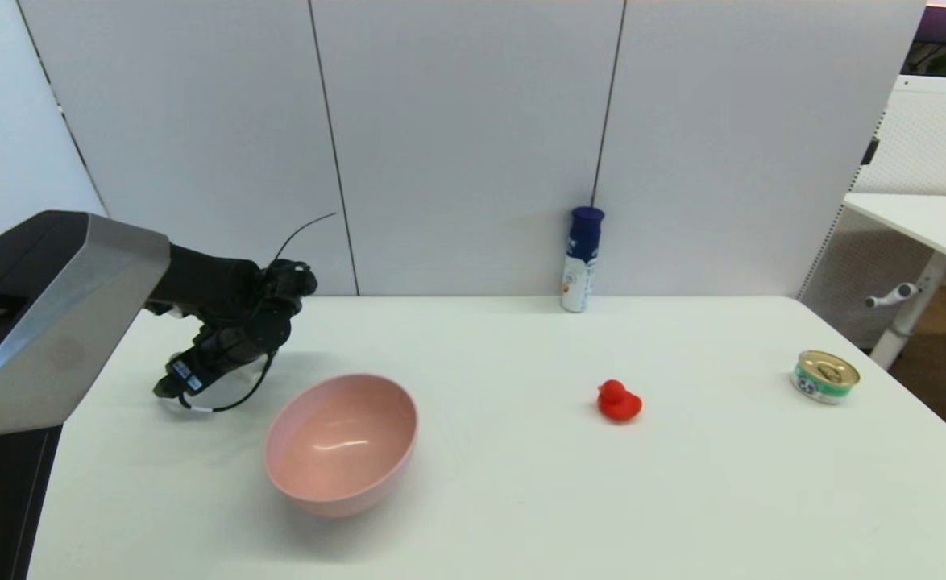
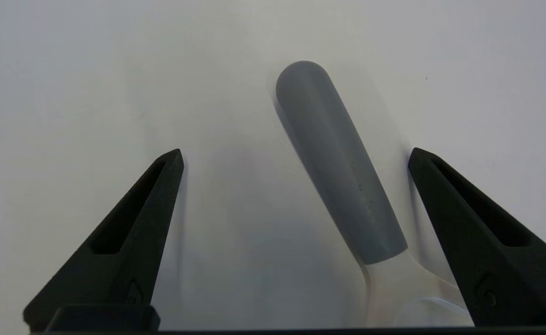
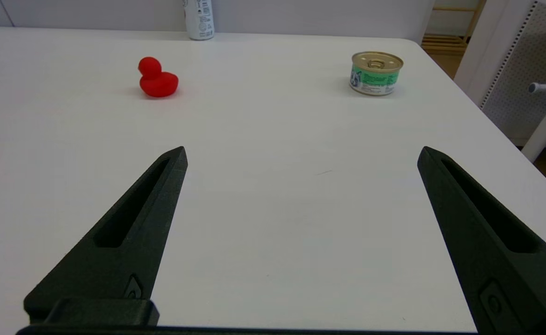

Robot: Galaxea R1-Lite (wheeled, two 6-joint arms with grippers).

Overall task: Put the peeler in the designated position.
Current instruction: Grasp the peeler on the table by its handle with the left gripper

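At the head view's left, the left gripper (image 2: pixel 296 158) is spreading its fingers wide around the peeler (image 2: pixel 333 163) lying on the table (image 2: pixel 91 93), not clamping it.

**Black arms, silver shell, wedge fingers**

A silver-grey angular metal housing (image 1: pixel 54 322) with black sides is showing at 9 o'clock of the head view. A matte black jointed left arm (image 1: pixel 223 310) is carrying a thin black looping cable (image 1: pixel 235 399) and small white-and-blue labels.

The black left gripper (image 2: pixel 295 158) is showing two tapering wedge-shaped fingers, each with a long recessed slot. The matching black right gripper (image 3: pixel 301 156) is wearing identical slotted fingers with small moulded marks near their bases.
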